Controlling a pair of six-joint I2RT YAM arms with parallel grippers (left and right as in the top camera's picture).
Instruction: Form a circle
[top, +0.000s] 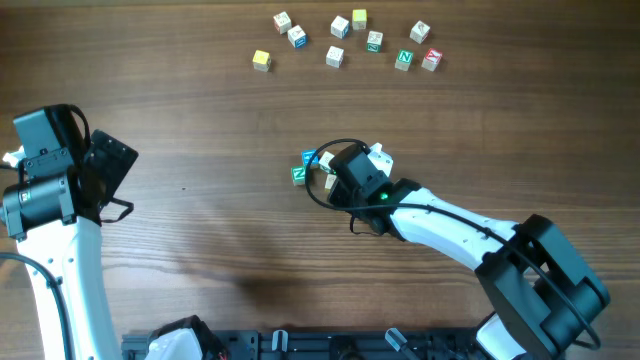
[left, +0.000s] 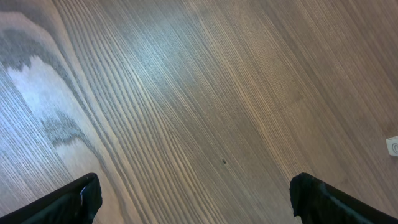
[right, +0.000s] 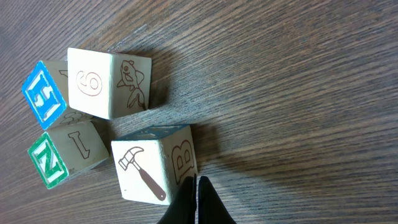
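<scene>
1. While the white right arm (top: 450, 225) reaches in from the lower right, the circle (top: 312, 168), a tight group of small wooden letter cubes, sits near the middle of the dark brown wooden table (top: 200, 100).
2. Seen from the right wrist, four cubes crowd together. A cream cube with a numeral and a fish drawing (right: 109, 81) is at the top, and a blue-faced cube with a white H (right: 45, 93) sits against its left side.
3. Below those two are a green-faced cube with a white N (right: 62, 152) and a cream cube with a hammer drawing and a letter B (right: 155, 168).
4. The right gripper (right: 196, 196) is clenched, its black fingertips pressed together with nothing between them. They sit at the lower edge of the hammer cube's B face, but whether they touch it cannot be told.
5. The left gripper (left: 196, 202) is released, its black fingers (left: 68, 202) spread wide above the wood, at the table's left side and well apart from the circle.
6. A loose scatter of similar cubes (top: 345, 45) lies near the far edge, well apart from the circle, with a yellow cube (top: 261, 60) at its left end.
</scene>
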